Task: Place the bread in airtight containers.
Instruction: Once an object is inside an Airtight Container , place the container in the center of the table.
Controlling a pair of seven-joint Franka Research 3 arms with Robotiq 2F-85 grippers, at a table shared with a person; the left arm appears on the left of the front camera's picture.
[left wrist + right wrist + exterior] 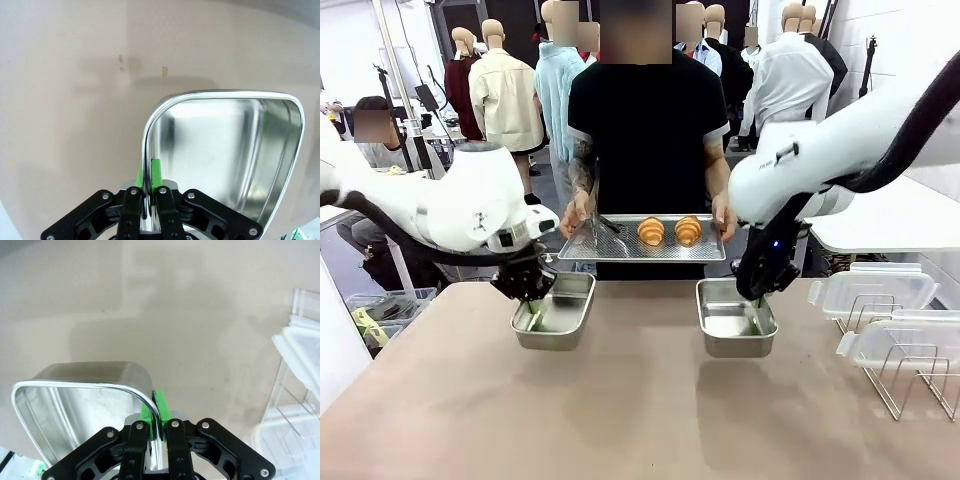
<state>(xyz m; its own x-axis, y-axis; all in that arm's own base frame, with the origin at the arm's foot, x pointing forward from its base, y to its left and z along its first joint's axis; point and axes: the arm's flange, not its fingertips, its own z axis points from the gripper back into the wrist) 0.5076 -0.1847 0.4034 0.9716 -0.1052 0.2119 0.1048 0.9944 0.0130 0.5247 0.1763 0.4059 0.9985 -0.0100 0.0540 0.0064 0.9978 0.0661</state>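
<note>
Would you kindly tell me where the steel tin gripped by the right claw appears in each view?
Front view: right tin, right of centre above the table, right claw shut on its right rim.
Right wrist view: lower left, rim pinched at bottom centre.
Left wrist view: this tin is the left tin, in the left claw.
Shared landmark: clear lids, right of the tin in front and right wrist views.

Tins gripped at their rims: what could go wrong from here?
1. The left gripper and right gripper each pinch only a tin's rim, so the left tin or right tin may slip or tilt if moved.
2. The croissants lie loose on the tray the person holds; they could roll off.
</note>
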